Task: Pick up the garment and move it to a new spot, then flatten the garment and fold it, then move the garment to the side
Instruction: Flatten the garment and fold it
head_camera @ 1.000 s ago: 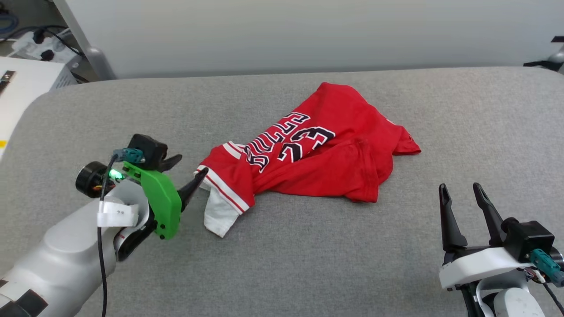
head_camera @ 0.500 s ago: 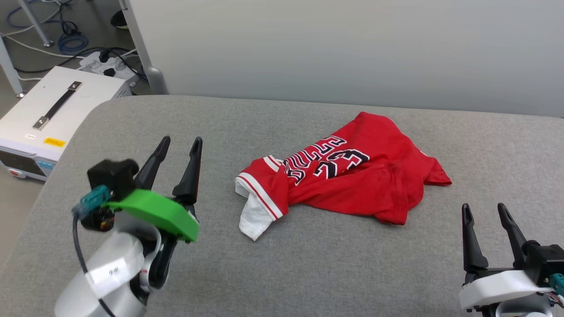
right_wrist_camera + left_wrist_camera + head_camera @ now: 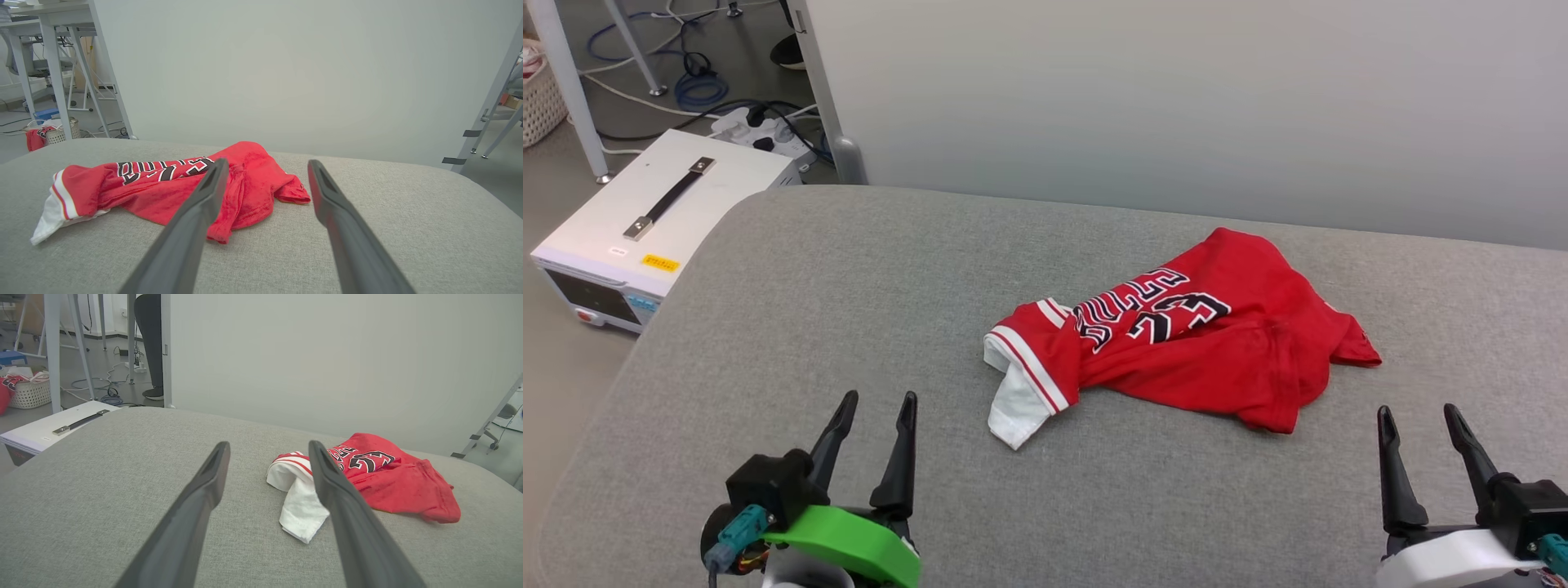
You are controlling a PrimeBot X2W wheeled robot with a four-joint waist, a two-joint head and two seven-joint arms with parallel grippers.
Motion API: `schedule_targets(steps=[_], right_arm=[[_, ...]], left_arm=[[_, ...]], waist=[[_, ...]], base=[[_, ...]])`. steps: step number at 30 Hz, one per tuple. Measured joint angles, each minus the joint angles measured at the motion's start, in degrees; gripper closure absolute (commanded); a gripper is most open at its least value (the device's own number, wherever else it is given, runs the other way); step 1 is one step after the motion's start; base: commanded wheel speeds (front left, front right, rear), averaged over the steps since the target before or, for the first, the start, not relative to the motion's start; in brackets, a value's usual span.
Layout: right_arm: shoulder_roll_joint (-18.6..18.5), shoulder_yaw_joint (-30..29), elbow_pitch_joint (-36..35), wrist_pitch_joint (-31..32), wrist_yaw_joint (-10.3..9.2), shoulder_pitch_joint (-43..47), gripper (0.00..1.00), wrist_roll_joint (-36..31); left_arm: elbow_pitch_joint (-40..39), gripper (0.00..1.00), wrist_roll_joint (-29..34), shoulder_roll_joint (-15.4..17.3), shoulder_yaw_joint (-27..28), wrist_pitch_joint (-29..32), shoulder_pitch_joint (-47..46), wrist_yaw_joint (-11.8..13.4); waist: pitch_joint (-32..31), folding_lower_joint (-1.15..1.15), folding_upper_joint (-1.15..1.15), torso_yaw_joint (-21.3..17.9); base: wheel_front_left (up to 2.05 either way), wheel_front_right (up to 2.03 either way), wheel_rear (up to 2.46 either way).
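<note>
Since a second ago, the left tool point(image 3: 879, 398) has drawn back from the garment's white sleeve point(image 3: 1017, 404) to the near left of the tabletop point(image 3: 849, 278). The head camera has also swung, so the whole scene sits differently. Left tool and right tool point(image 3: 1417, 410) both stand spread and empty, fingers pointing toward the garment point(image 3: 1217, 359) and well apart from it.

The garment is a red jersey, crumpled right of centre on the grey tabletop, lettering up, sleeve poking toward the left tool. It looks not yet flattened. A good next move would likely be pinching the sleeve with one tool and the far red corner point(image 3: 1360, 353) with the other, catching few layers, then drawing them apart.

No obstacle lies between tools and garment. A grey partition point(image 3: 1176, 98) stands behind. A white box point(image 3: 670, 212) and cables point(image 3: 698, 82) sit on the floor to the left.
</note>
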Motion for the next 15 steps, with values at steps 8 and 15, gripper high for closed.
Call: schedule_targets(steps=[8, 15], right_arm=[[-6.76, 3.37, 1.59, 8.35, 0.01, -1.54, 0.00, 1.37], [-18.53, 12.26, 1.64, 27.82, 0.01, -10.61, 0.00, 12.38]], left_arm=[[2.02, 0.00, 4.02, -3.98, 1.65, 0.00, -0.91, -3.91], [3.33, 0.00, 5.91, -7.26, 3.80, -0.01, -2.31, -6.24]], waist=[[1.36, 0.00, 0.00, 2.81], [4.27, 0.00, 0.00, 5.64]], base=[[0.00, 0.00, 0.00], [0.00, 0.00, 0.00]])
